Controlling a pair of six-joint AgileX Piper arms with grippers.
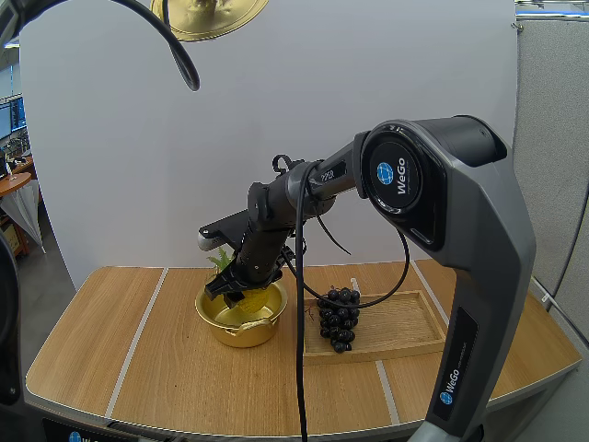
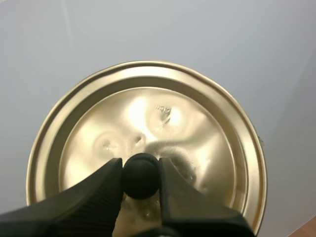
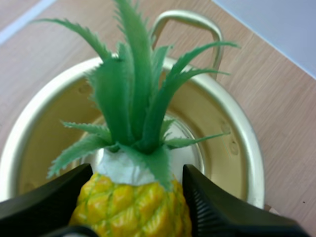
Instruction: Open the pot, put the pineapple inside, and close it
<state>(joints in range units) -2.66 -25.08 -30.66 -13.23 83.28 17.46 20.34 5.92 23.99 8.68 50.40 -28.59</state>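
While my right claw (image 1: 241,287) hangs over the one pot (image 1: 244,331), one bunch of grapes (image 1: 339,318) lies on one wooden tray (image 1: 405,327) at its three o'clock, on the wooden table (image 1: 120,341). My left claw (image 2: 139,165) pinches the knob (image 2: 141,178) of the one lid (image 2: 148,113). My right claw pinches one pineapple (image 3: 131,207) above the pot.

The gold pot (image 1: 247,333) sits open and upright on the wooden table (image 1: 138,354), shiny inside, with a loop handle at the rim. Its lid (image 2: 148,113) is off, up in the air. It's a dented gold disc, pinched by its black knob (image 2: 140,175). The pineapple (image 3: 133,210) is yellow plastic with spiky green leaves, and it's held tilted over the pot's mouth.
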